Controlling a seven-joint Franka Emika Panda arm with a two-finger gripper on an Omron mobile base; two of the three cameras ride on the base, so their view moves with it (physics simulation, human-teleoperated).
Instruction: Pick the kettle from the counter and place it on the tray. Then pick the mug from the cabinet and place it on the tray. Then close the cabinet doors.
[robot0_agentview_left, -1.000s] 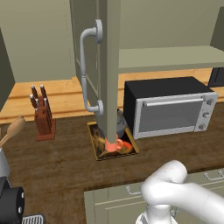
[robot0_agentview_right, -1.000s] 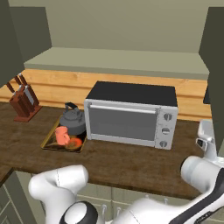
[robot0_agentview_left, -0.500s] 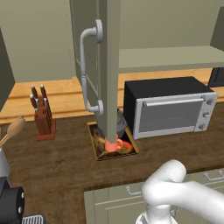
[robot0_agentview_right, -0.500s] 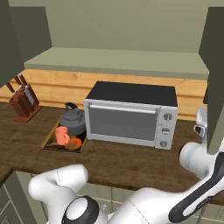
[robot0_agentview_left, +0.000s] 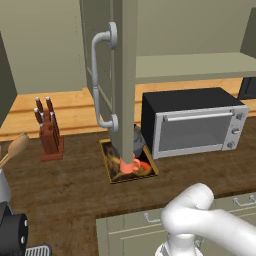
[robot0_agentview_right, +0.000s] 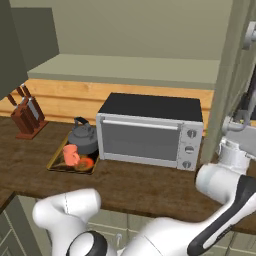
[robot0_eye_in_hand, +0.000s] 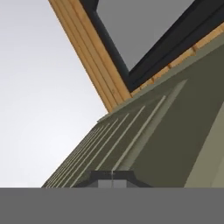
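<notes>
Knife block (robot0_agentview_left: 48, 131): left of centre in the left base view, upright on the counter (robot0_agentview_left: 65, 185), with dark handles sticking up; in the right base view it stands at the far left edge.
Wooden spoon (robot0_agentview_left: 15, 149): at the left edge of the left base view, its pale bowl pointing up and right.
Tray (robot0_agentview_left: 111, 165): centre of the left base view, flat on the dark wood-grain worktop, just left of the oven; lower left of the right base view.
Mug (robot0_agentview_right: 70, 154): salmon-orange, standing upright on the tray at its near side, in front of the kettle.
Kettle (robot0_agentview_right: 83, 137): dark grey, upright on the far part of the tray, close beside the oven's left wall; in the left base view the door edge hides most of it.
Cabinet door, left (robot0_agentview_left: 114, 75): open, seen edge-on down the centre of the left base view, with its pale curved bar handle (robot0_agentview_left: 100, 80) facing left.
Cabinet shelf (robot0_agentview_left: 195, 65): pale ledge in the upper right of the left base view, above the oven.
Toaster oven (robot0_agentview_right: 150, 132): black top, silver front with knobs, at centre of the right base view on the counter.
Cabinet door, right (robot0_agentview_right: 230, 85): tall grey-green panel at the right edge of the right base view, with the arm's wrist right beside it.
Gripper (robot0_eye_in_hand: 112, 174): bottom centre of the hand view, fingertips pressed together with nothing between them, close against grey-green panelling.
</notes>
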